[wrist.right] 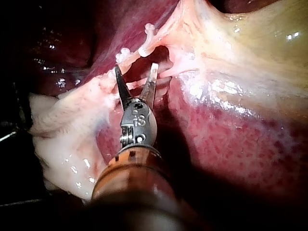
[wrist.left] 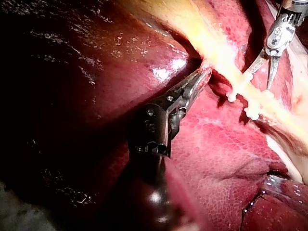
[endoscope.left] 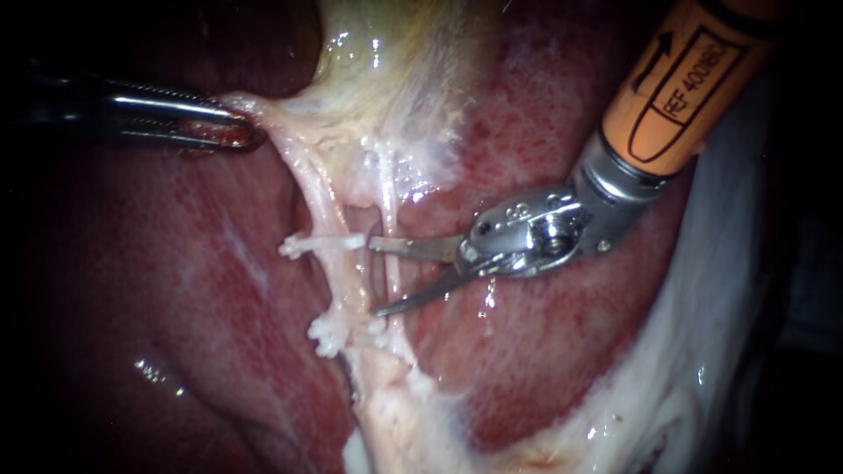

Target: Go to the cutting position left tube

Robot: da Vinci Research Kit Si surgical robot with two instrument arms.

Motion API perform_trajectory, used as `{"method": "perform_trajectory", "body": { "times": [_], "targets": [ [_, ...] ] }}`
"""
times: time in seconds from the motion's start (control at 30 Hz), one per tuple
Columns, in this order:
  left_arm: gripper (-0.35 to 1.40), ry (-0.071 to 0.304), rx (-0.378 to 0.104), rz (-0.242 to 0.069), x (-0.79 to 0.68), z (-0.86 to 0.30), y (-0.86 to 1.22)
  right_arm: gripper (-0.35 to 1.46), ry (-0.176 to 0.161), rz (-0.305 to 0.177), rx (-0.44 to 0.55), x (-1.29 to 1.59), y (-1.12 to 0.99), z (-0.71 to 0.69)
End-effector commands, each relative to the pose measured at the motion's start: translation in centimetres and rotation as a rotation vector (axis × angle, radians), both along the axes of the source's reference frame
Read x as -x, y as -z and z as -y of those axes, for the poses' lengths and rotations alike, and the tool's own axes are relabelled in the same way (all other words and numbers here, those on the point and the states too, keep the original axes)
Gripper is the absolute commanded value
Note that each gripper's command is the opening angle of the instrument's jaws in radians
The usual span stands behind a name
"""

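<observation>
**1. right instrument** (endoscope.left: 376, 276). Mine. Orange-sleeved shaft, steel wrist, 2 slim blades standing apart in a V with nothing gripped. It is the nearer of my 2 instruments to the target.

**2. left tube** (endoscope.left: 338, 281). The target. It lies just ahead of my blade tips, not yet between them. A pale, moist, slightly flattened cord, its long axis runs crosswise to my blades. The bare stretch between the 2 clips faces the open V squarely, so I judge a short, straight advance is what remains.

**3. gallbladder-side clip** (endoscope.left: 320, 244). White, matte, with a knobbed end, set across the left tube. Its near end sits right at the tip of 1 blade.

**4. far-side clip** (endoscope.left: 338, 332). White and knobbly, set across the same tube just ahead of the other blade's tip.

**5. right tube** (endoscope.left: 387, 202). A thinner, glistening strand, roughly parallel to the left tube. It crosses the gap of my open blades just behind the tips. I cannot tell whether it is level with them or beneath. I judge it the hazard if I close early.

**6. left instrument** (endoscope.left: 246, 132). Dark, ridged jaws clamped on a pale fold (endoscope.left: 268, 114) at the gallbladder's neck, well off to the side of my blades.

**7. liver** (endoscope.left: 544, 351). Mottled red, wet and smooth, lying under the blades.

**8. gallbladder** (endoscope.left: 395, 53). A yellowish, filmy wall that tapers toward both tubes.
</observation>
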State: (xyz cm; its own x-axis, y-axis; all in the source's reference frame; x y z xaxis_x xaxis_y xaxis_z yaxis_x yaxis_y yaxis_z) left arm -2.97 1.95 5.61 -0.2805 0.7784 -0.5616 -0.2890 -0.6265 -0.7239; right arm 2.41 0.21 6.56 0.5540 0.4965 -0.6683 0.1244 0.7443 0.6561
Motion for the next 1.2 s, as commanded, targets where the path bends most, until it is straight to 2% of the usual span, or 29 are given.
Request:
{"method": "perform_trajectory", "body": {
  "times": [0.03,0.2,0.33,0.43,0.67,0.97,1.2],
  "targets": [
    [-0.35,0.000,0.000,0.000,0.00,0.00,0.00,1.30,0.009,0.002,-0.018,0.00,-0.05,0.01],
    [-0.35,0.000,0.000,0.000,0.00,0.00,0.00,1.30,0.038,0.010,-0.078,0.02,-0.30,0.08],
    [-0.35,0.000,0.000,0.000,0.00,0.00,0.00,1.30,0.056,0.011,-0.104,0.02,-0.39,0.11],
    [-0.35,0.000,0.000,0.000,0.00,0.00,0.00,1.30,0.053,-0.016,-0.130,-0.01,-0.39,0.11],
    [-0.35,0.000,0.000,0.000,0.00,0.00,0.00,1.26,0.069,-0.072,-0.189,-0.16,-0.35,0.12],
    [-0.35,0.000,0.000,0.000,0.01,0.00,0.00,1.28,0.051,-0.083,-0.197,-0.34,-0.32,0.13],
    [-0.35,0.000,0.000,0.000,0.01,0.00,0.00,1.28,0.044,-0.087,-0.205,-0.37,-0.32,0.12]
  ]
}}
